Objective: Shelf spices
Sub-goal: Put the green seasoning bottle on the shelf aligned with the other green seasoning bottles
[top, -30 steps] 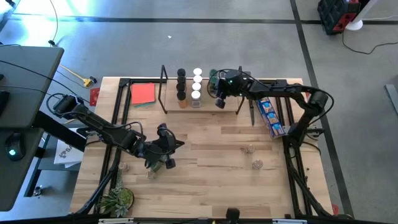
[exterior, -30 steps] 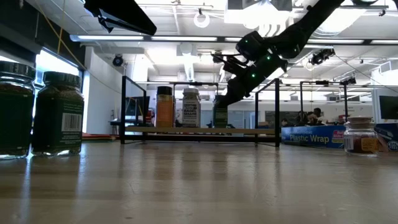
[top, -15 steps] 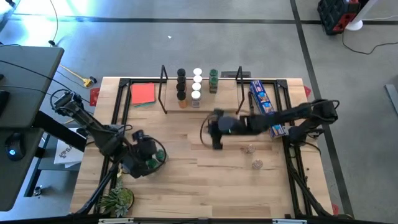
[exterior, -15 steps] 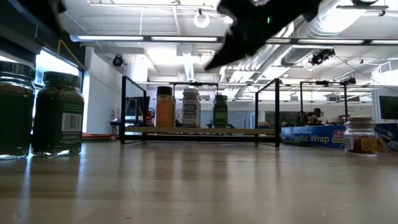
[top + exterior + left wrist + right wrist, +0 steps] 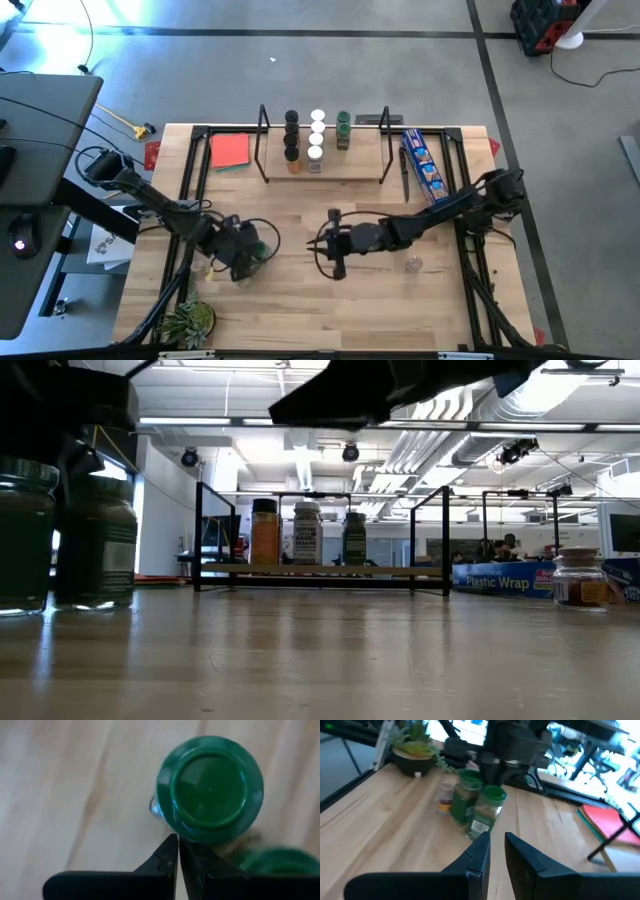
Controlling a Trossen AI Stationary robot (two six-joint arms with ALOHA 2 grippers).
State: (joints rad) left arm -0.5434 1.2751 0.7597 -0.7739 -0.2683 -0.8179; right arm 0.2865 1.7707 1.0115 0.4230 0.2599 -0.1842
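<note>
Two green-lidded spice jars (image 5: 262, 250) stand at the table's near left, also in the low view (image 5: 95, 540). My left gripper (image 5: 178, 852) hovers above them, shut, its tips beside one green lid (image 5: 210, 787). My right gripper (image 5: 497, 847) is open by a narrow gap at mid-table (image 5: 335, 245), pointing toward those jars (image 5: 487, 812) and holding nothing. The shelf (image 5: 325, 170) carries black-lidded (image 5: 291, 135), white-lidded (image 5: 317, 135) and green-lidded (image 5: 343, 128) jars. Two clear-lidded jars (image 5: 408, 252) stand on the table at the right. My left gripper comes from above with its shut fingertips (image 5: 172, 845) right at the rim of one jar's green lid (image 5: 200, 832). I cannot tell whether they touch it. The jar stands on the table.
A long blue packet (image 5: 425, 175) lies right of the shelf and a flat red square (image 5: 230, 151) left of it. A small potted plant (image 5: 190, 322) sits at the near left corner, with small jars (image 5: 198, 268) close by. Bare wood lies between the arms and the shelf.
My right gripper has left the shelf, where a green-lidded jar now stands, and swung toward the near edge and left to mid-table, turning to face the left jars. My left gripper has shifted toward the near edge and come down over the green-lidded jars.
</note>
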